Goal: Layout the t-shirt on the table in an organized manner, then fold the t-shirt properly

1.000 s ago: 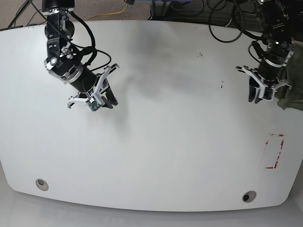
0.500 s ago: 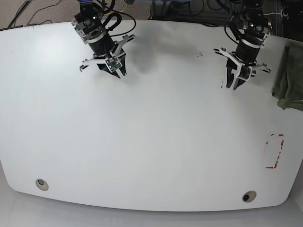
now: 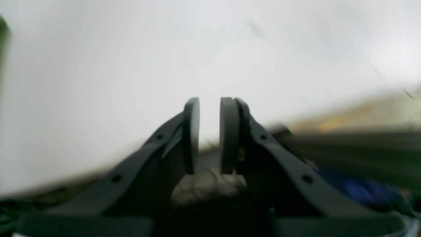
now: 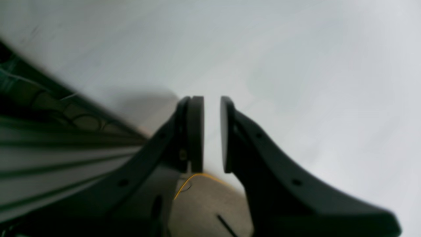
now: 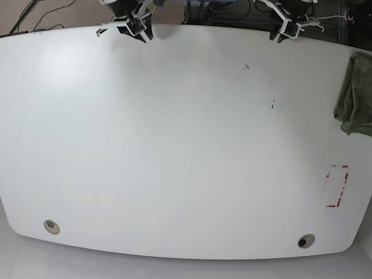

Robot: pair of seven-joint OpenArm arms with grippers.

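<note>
Olive-green cotton t-shirt [image 5: 353, 96] lies bunched in a crumpled heap at the edge of the large glossy white worktop [image 5: 174, 145], on the base view's right side, partly cut off by the frame. Both arms are up at the worktop's far edge, well apart from the shirt and from each other. The left claw [image 5: 289, 28] sits at the top right of the base view; its wrist camera shows the two dark pads [image 3: 191, 135] standing parallel with a narrow strip of light between them and nothing caught there, so the claw is slightly spread and empty. The right claw [image 5: 132, 28] sits at the top left of the base view; its wrist camera shows the same picture, dark pads [image 4: 196, 133] a small gap apart, holding nothing, with a thin yellow cable [image 4: 194, 179] on the floor below. Both wrist views are blurred. A red tape rectangle [image 5: 336, 186] marks the worktop near its right edge, below the shirt. Two round grommet holes [image 5: 51, 226] sit near the front edge, and small black marks [image 5: 272, 105] dot the surface right of centre.
</note>
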